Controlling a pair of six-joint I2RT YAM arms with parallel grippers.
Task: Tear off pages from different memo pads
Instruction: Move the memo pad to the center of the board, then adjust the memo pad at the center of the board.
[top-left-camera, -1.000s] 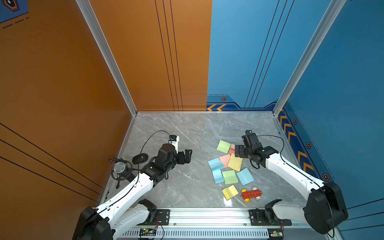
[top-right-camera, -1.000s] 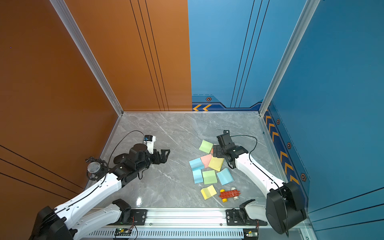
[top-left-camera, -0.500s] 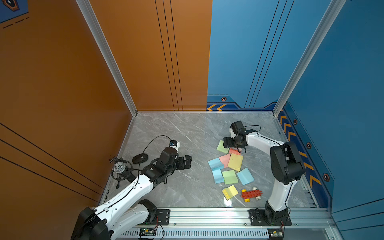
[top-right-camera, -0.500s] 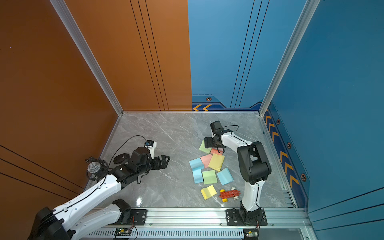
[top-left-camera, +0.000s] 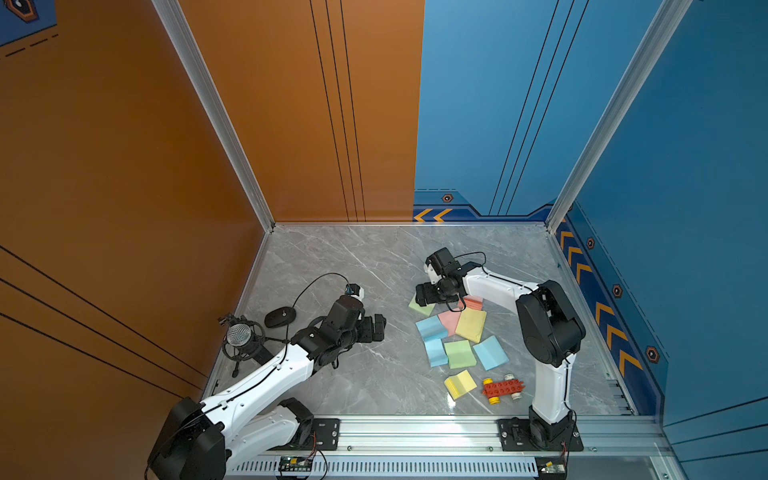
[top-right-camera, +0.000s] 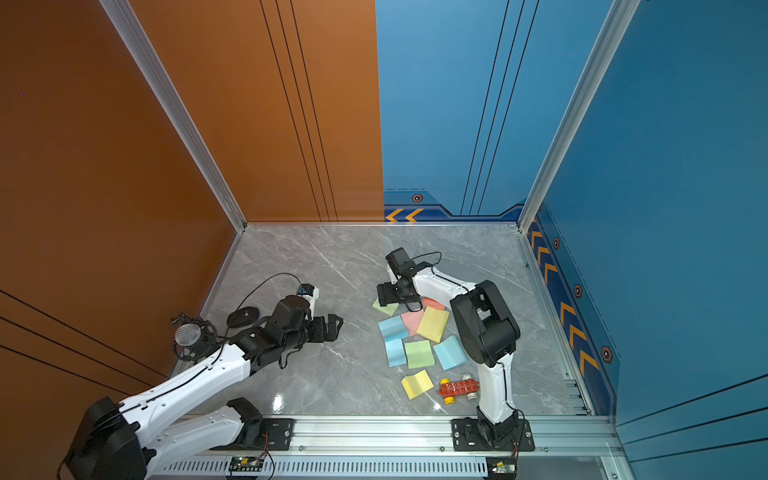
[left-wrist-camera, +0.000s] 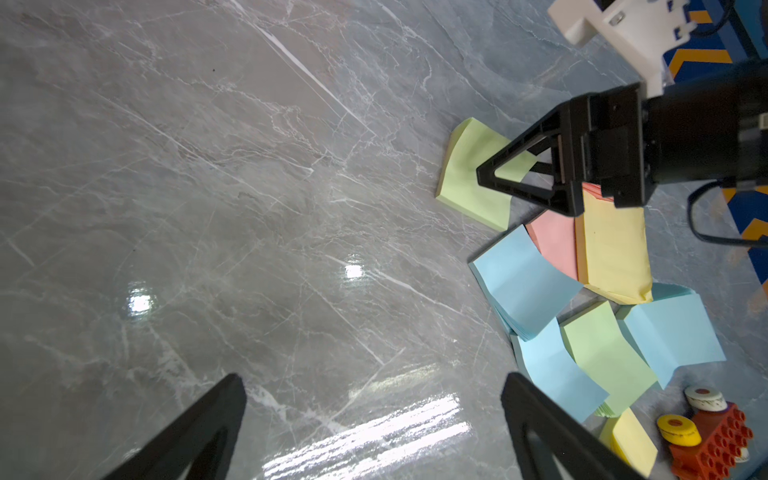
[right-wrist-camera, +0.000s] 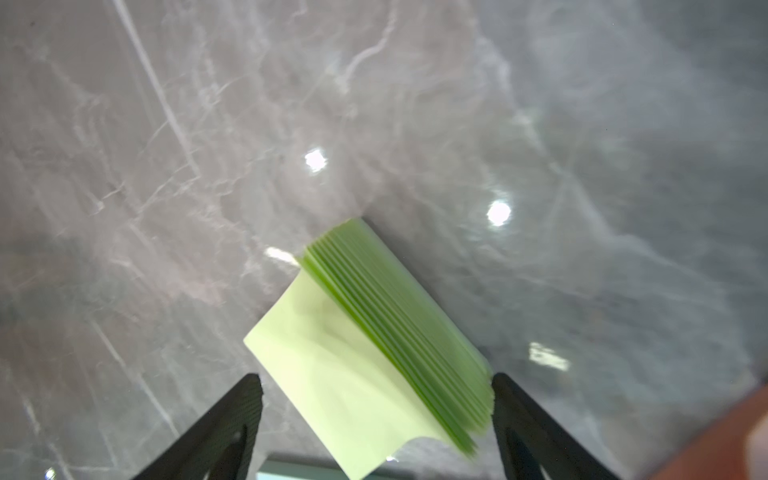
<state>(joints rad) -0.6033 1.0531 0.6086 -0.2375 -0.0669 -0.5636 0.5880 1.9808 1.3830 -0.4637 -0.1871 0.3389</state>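
**A:** Where's your right gripper?
**B:** Jaws spread wide, straddling the thick pale-green square paper memo pad, farthest of the pastel memo pads; nothing clamped. Your left gripper gapes fully, empty, over the grey marble tabletop.

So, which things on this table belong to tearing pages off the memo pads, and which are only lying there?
For the job: memo pads, including the far green pad, straddled by the open right gripper; left gripper, open and empty.
Lying about: red toy car; microphone; black oval disc beside it.
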